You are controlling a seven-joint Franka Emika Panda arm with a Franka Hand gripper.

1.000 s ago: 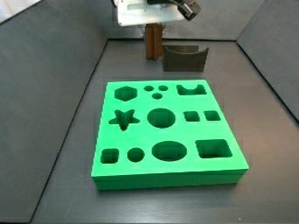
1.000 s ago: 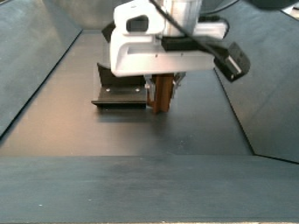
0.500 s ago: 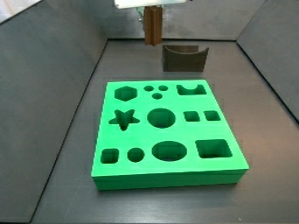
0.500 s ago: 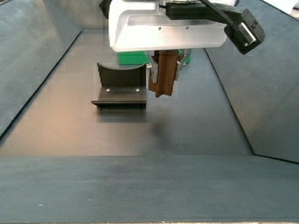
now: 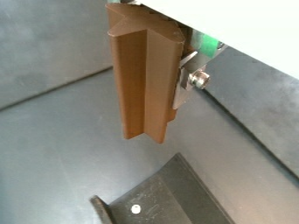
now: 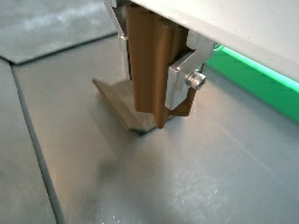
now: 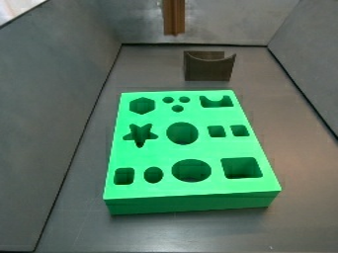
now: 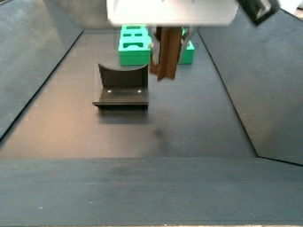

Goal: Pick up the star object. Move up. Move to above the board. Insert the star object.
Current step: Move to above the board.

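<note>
Dark floor, one green board (image 7: 189,150), one star object (image 8: 168,53) aloft, pinched by gripper (image 6: 158,74) fingers (image 6: 181,80), one fixture (image 8: 122,87).

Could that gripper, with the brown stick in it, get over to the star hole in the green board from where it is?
Probably yes. The gripper holds the star object well above the floor, and nothing stands between it and the board. The star hole is open, and the dark block sits lower, off to the side.

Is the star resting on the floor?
No. The gripper holds the star hanging clear above the floor.
</note>
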